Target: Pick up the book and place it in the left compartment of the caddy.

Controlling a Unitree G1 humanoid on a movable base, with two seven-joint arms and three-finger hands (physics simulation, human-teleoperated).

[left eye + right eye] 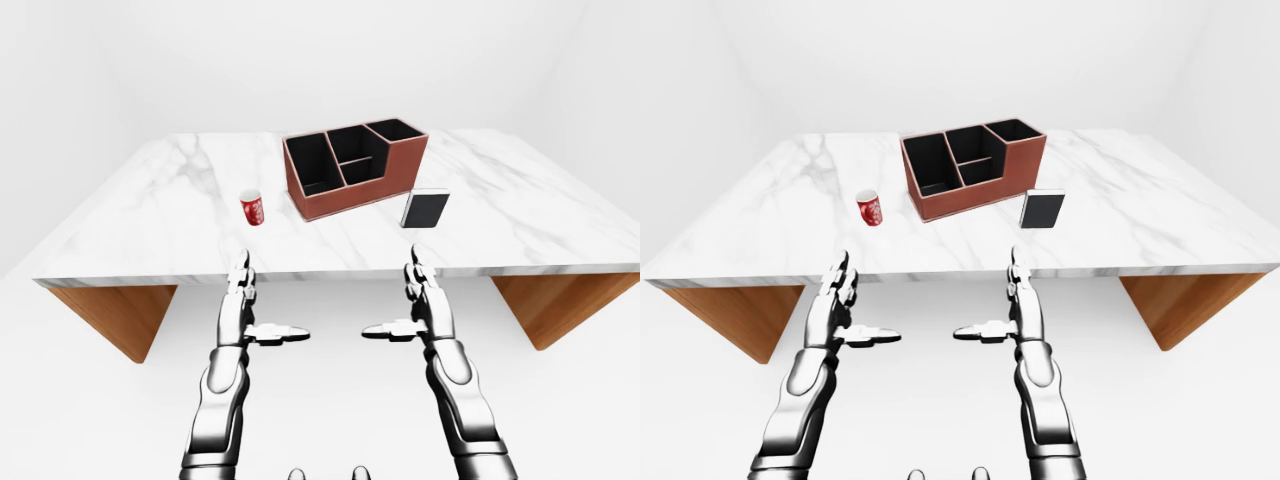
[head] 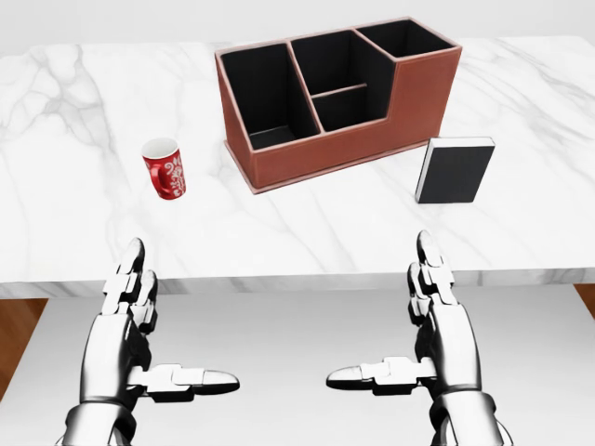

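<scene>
A black book (image 2: 455, 171) with a white page edge stands upright on the marble table (image 2: 279, 232), just right of the red-brown caddy (image 2: 344, 153). The caddy has black compartments; its left one (image 2: 264, 102) holds nothing that I can see. My left hand (image 2: 158, 325) and right hand (image 2: 409, 321) hover below the table's near edge, both open with fingers straight and thumbs pointing inward. Neither touches anything. The right hand is below the book in the head view, well short of it.
A red mug (image 2: 165, 168) with a white pattern stands on the table left of the caddy. Wooden table legs (image 1: 115, 315) show under both ends. White floor and walls surround the table.
</scene>
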